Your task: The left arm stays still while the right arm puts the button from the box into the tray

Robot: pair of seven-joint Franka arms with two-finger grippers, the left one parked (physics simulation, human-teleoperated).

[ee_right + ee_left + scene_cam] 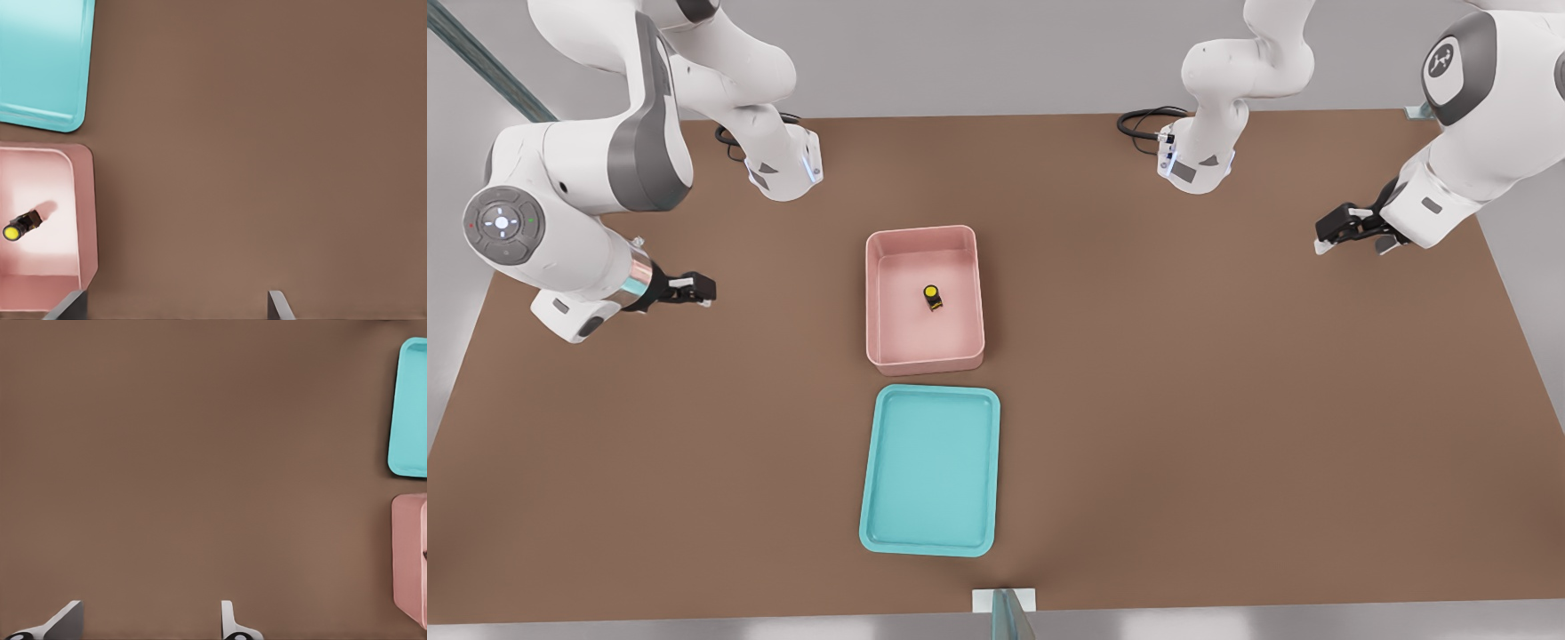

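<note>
The pink box [880, 302] sits mid-table, and the button [932, 296] stands on its floor near the middle, its yellow cap showing. Directly in front of the box lies the turquoise tray [930, 469], with nothing in it. My gripper [694, 289] hangs over bare table at the front view's left, well apart from the box, level with it. In the right wrist view the gripper [175, 310] is open, nothing between its fingers; the button [21, 225] stands upright inside the box [85, 213], beside the tray [40, 60].
The brown table [1227, 400] carries both arm bases [783, 164] [1196, 160] at its far side, with black cables beside them. The parked gripper [1352, 229] hangs at the front view's right. A small bracket [1003, 604] sits at the near edge.
</note>
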